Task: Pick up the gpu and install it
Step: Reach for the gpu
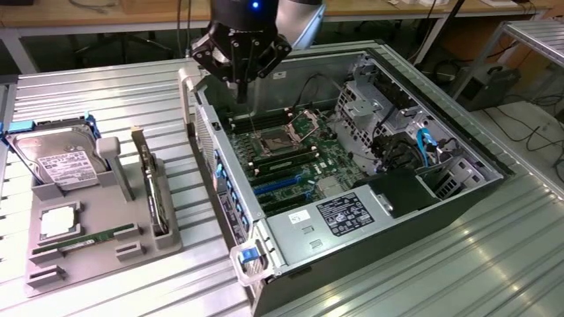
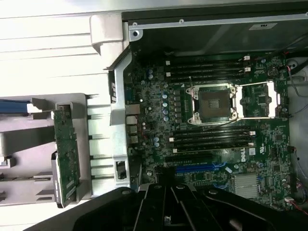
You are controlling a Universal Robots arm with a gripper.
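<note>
The gpu [image 1: 155,193] stands on edge in a grey holder [image 1: 105,264] at the exterior view's left, with its silvery bracket toward the back. In the wrist view the gpu [image 2: 65,154] shows a green circuit-board side. My gripper [image 1: 242,92] hangs shut and empty above the back-left corner of the open computer case [image 1: 352,228]. It is to the right of the gpu and well apart from it. The wrist view looks past the gripper [image 2: 166,192] onto the motherboard [image 2: 216,139].
A silver hard drive [image 1: 55,162] and a narrow green memory stick [image 1: 88,239] also sit in the holder. Inside the case are the CPU socket [image 1: 277,142], blue expansion slots [image 1: 277,186] and a drive cage [image 1: 370,99]. Everything rests on a slatted metal table [image 1: 458,277].
</note>
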